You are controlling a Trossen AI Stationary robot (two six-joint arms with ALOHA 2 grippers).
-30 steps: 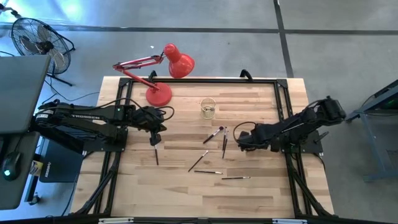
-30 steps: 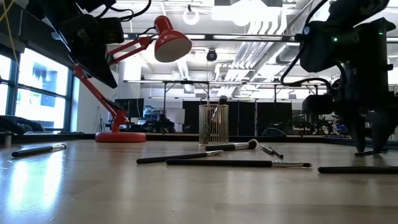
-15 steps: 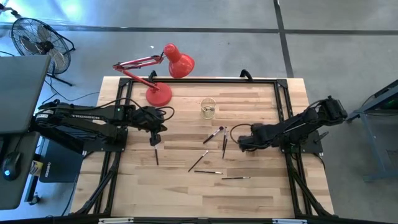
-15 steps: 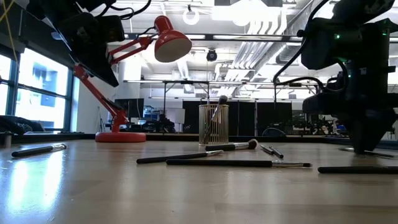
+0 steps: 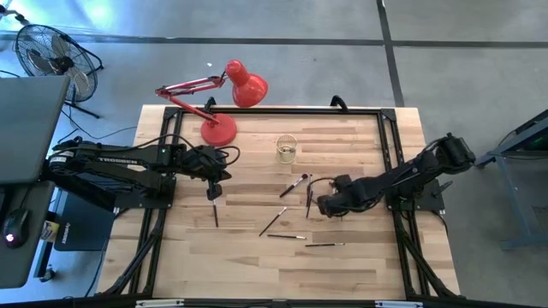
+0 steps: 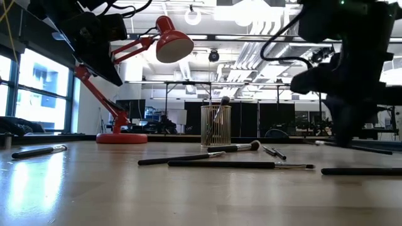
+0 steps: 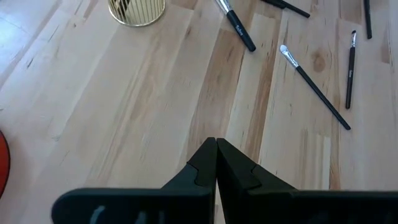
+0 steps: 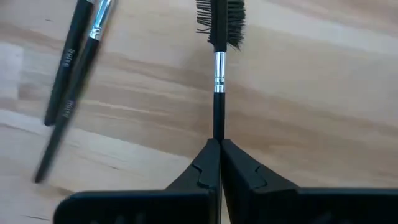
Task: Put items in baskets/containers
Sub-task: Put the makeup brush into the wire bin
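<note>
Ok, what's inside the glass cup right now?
One brush stands in the glass cup, its tip above the rim. The ribbed wall blurs the lower part, so whether anything more lies at the bottom cannot be told.

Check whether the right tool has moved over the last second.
Yes. In the high view the right tool has slid away from the table's right rail toward the brushes, now shut on a black brush.
</note>
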